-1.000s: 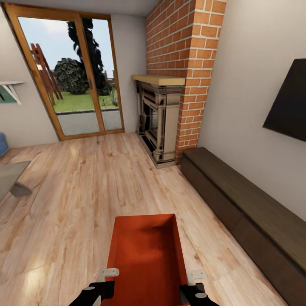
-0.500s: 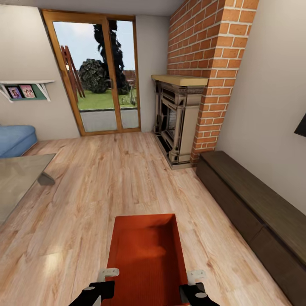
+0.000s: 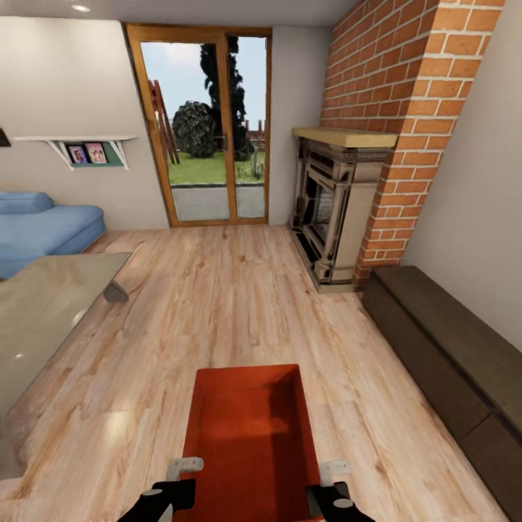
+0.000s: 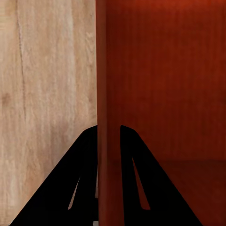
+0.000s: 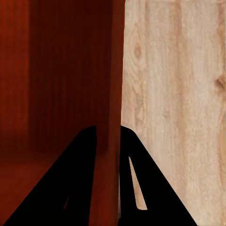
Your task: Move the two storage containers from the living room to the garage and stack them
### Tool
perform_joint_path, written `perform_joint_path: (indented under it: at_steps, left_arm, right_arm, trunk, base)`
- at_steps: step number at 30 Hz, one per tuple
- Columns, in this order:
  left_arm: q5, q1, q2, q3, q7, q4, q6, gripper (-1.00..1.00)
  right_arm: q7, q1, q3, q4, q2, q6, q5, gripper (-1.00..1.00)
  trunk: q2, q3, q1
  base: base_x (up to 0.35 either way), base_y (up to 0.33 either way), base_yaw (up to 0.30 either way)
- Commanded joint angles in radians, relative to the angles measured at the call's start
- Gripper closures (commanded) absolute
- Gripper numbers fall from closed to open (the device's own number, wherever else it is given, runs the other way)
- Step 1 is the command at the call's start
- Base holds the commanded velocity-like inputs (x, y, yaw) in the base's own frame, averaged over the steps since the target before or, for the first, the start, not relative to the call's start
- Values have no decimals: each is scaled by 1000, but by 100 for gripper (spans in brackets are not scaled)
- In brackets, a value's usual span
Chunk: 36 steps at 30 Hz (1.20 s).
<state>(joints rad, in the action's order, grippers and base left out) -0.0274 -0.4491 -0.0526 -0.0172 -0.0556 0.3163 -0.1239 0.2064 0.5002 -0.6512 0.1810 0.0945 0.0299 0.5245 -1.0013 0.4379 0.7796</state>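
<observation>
One storage container [image 3: 250, 435], orange-red, lidless, carried low in front of the trunk over the light wood plank floor [image 3: 217, 304] of the living room. Left tool [image 3: 170, 493] closed on the container's left wall, fingers [image 4: 84, 179] straddling the thin wall. Right tool [image 3: 337, 496] likewise closed on the right wall, fingers [image 5: 77, 179] either side of it. Low glass-topped surface [image 3: 43, 312] near left; long dark cabinet [image 3: 449, 348] right. Beyond: brick fireplace [image 3: 341, 210], blue sofa [image 3: 43, 225], glass doors [image 3: 214, 130]. Handling, as judged: keep both pinches level and equal while driving; thin walls may slip or twist. Steer midway between surface and cabinet. Garage not reached.
</observation>
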Motion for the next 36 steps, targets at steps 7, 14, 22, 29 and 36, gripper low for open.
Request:
perform_joint_path:
  at_steps: [7,14,22,29,36]
  left_arm:
    - [11,0,0,-5,-10,4,-6,100]
    - [11,0,0,-4,-11,4,-6,100]
    - [12,0,0,-4,-11,4,-6,100]
    - [13,0,-1,-4,-12,4,7,100]
    - [14,0,-1,-4,-12,3,7,100]
  right_arm:
    - [16,1,7,-14,-1,5,12,100]
    - [16,1,7,-14,-1,5,12,100]
    - [16,1,7,-14,-1,6,12,100]
    - [16,1,7,-14,-1,7,12,100]
    - [16,1,7,-14,-1,7,12,100]
  trunk:
    - [-1,1,0]
    - [-1,1,0]
    - [-1,1,0]
    - [-1,1,0]
    - [-1,1,0]
  base:
    - [0,0,270]
    - [0,0,269]
    - [0,0,269]
    - [0,0,269]
    - [0,0,269]
